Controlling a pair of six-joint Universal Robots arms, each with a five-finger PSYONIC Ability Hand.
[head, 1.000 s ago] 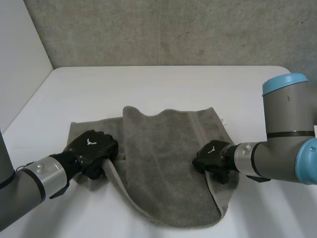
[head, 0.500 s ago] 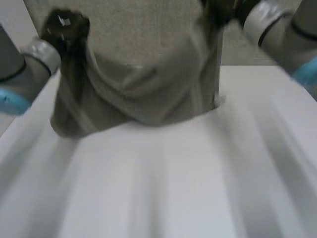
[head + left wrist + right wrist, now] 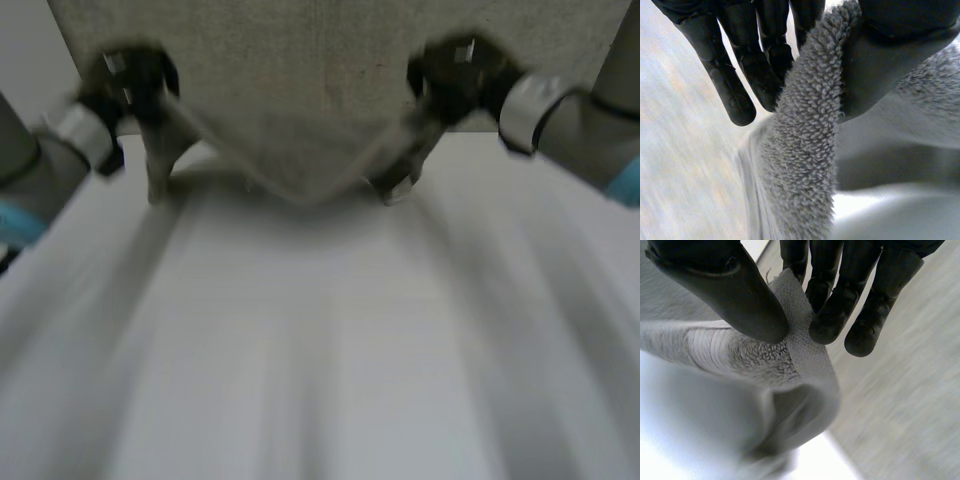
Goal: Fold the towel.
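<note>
Head view: left hand (image 3: 130, 78) and right hand (image 3: 458, 72) pinch towel (image 3: 300, 160) above table (image 3: 320, 350).

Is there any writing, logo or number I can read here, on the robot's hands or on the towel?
No text here can be read.
Small white mark on the back of the left hand: too blurred to read.
Small white mark on the back of the right hand: too blurred to read.
Towel: plain, no lettering seen.
</note>
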